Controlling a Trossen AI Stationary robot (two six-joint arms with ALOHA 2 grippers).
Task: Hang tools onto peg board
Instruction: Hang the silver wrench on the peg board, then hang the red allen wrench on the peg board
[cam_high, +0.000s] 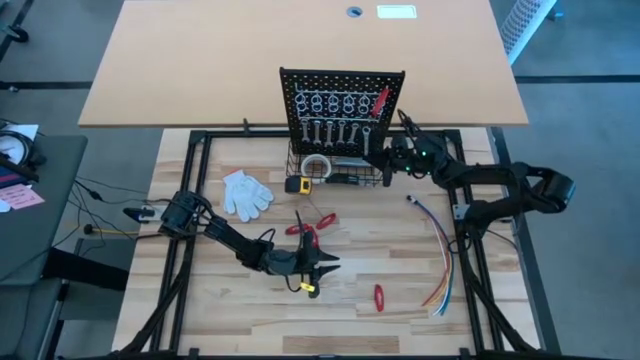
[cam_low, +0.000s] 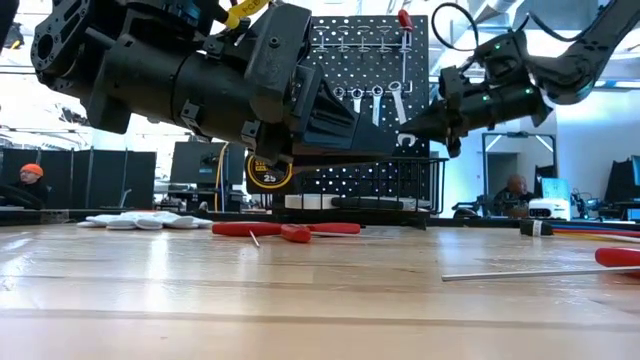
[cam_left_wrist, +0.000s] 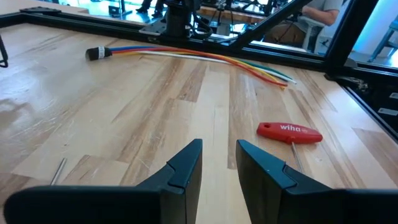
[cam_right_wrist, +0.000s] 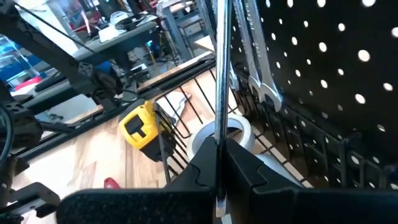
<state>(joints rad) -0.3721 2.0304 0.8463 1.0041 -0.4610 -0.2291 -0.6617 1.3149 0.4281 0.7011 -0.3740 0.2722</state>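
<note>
the right gripper (cam_right_wrist: 219, 163) is pinched shut on the slim steel shaft (cam_right_wrist: 220, 74) of a red-handled tool (cam_high: 381, 98), held upright against the peg board (cam_high: 390, 85), just beside the hung wrenches (cam_high: 333, 131). to seat it well, keep the shaft vertical, let a ring hook (cam_high: 364, 103) catch under the handle, then ease off only once it hangs. the left gripper (cam_left_wrist: 219, 163) hovers over the table with fingers slightly apart and empty, near another red tool (cam_left_wrist: 290, 132) and more red tools (cam_high: 310, 226) still lying flat
</note>
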